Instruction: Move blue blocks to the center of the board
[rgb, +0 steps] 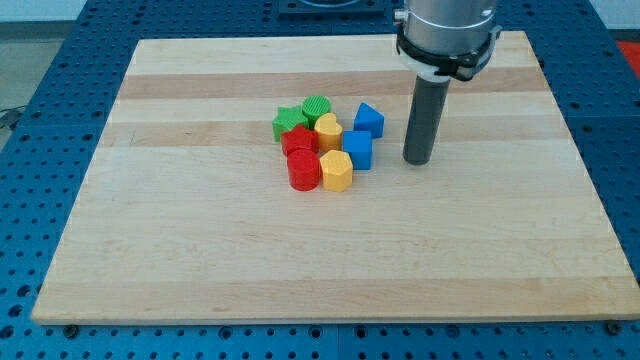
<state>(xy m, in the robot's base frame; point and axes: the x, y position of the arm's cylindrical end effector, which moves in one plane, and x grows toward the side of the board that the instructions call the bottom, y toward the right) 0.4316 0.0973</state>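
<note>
The rod's tip (418, 160) is resting on the wooden board (200, 260), carrying nothing, since the arm ends in a bare rod. It is standing just to the view's right of the blue cube (358, 150), apart from it. The blue triangular block (369, 119) is sitting just above that cube. To the cube's left are lying the yellow blocks (328, 130) (336, 171), the red blocks (299, 140) (303, 170) and, further up-left, the green blocks (317, 108) (288, 123), all clustered near the board's middle.
</note>
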